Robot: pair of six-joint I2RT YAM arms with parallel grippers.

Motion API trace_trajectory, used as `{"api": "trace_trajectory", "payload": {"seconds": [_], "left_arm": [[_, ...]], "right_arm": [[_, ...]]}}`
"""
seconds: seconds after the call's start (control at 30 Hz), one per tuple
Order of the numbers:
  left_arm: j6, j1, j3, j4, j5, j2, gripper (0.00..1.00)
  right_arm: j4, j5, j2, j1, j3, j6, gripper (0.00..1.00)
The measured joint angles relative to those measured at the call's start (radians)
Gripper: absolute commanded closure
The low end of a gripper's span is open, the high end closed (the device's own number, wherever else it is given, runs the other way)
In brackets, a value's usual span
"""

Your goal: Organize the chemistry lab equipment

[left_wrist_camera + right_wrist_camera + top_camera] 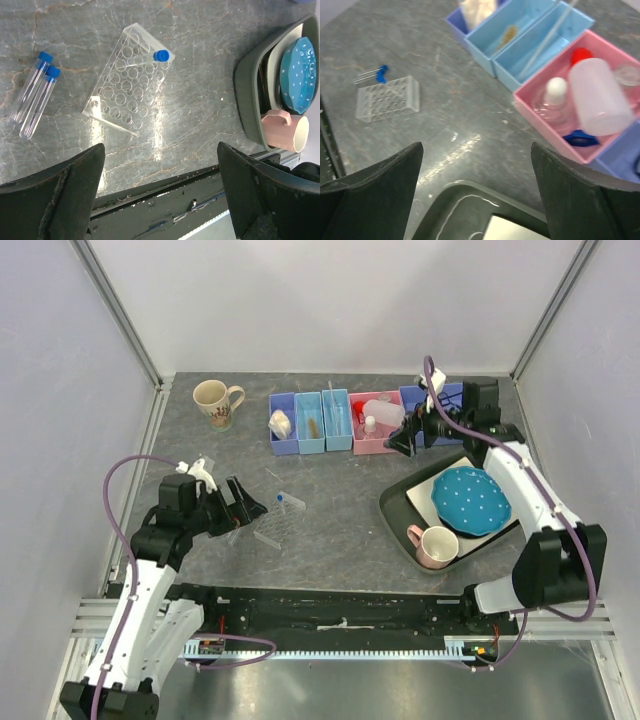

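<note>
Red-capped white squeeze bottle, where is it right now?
The red-capped white squeeze bottle lies in the pink plastic bin at the back right of the top view, beside a white-capped clear bottle, close to the right claw.

The grey worktop [340, 495] holds a beige mug [214, 402], a row of little boxes [325, 423] and a dark tray [396, 511]. A clear rack [131, 80] lies near two blue-capped tubes [34, 95].
</note>
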Motion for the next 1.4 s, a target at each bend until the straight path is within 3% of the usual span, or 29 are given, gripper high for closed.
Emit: {"api": "trace_trajectory", "payload": {"seconds": [0.17,0.23,0.47,0.9,1.17,1.4], "left_arm": [[-0.002,0.0,0.004,-0.038,-0.002,0.07,0.02],[-0.001,0.0,0.01,-0.055,-0.006,0.101,0.02],[0.0,0.0,0.042,-0.088,-0.1,0.257,0.07],[0.18,0.0,0.325,-0.152,-0.259,0.649,0.45],[0.34,-0.002,0.369,-0.202,-0.391,0.788,0.53],[0.391,-0.021,0.369,-0.204,-0.43,0.846,0.58]], "right_arm": [[0.238,-0.114,-0.167,0.0,-0.304,0.175,0.02],[0.272,-0.144,-0.191,-0.002,-0.339,0.21,0.02],[0.415,-0.219,-0.201,-0.029,-0.376,0.289,0.02],[0.429,-0.259,-0.202,-0.042,-0.381,0.293,0.02],[0.426,-0.262,-0.206,-0.042,-0.381,0.29,0.02],[0.421,-0.262,-0.206,-0.042,-0.381,0.29,0.02]]}}
